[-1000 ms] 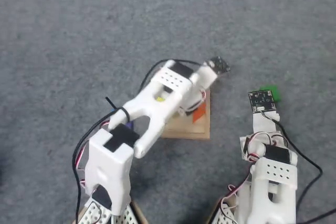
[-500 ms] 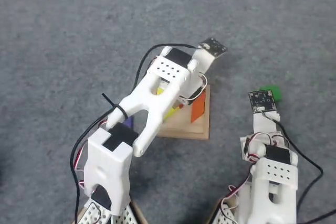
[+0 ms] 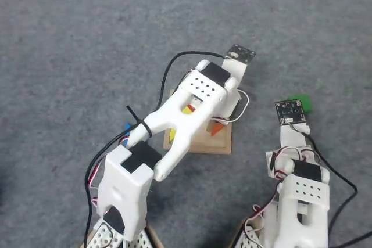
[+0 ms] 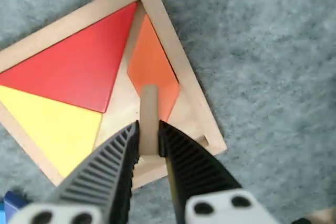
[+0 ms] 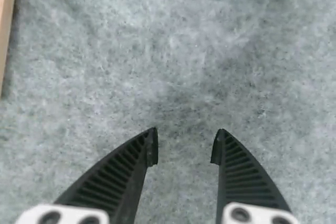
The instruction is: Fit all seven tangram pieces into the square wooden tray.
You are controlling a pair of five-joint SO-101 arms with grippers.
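Since a second ago the left arm (image 3: 180, 114) has swung rightward over the tray (image 3: 200, 148) at the high view's centre. The green piece (image 3: 300, 103) lies at the right, beyond the right arm (image 3: 296, 184).

In the left wrist view, the left claw (image 4: 148, 125) pinches a pale wooden piece (image 4: 149, 98) over the tray's orange piece (image 4: 149, 64), which sits beside the red triangle (image 4: 79, 69) and the yellow triangle (image 4: 52, 129).

In the right wrist view, the right claw (image 5: 184, 148) is half open over the grey table (image 5: 157, 66).

table: grey felt (image 3: 70, 56) — on it: wooden tray (image 3: 215, 148) | green piece (image 3: 301, 101) | blue piece (image 3: 126, 127)
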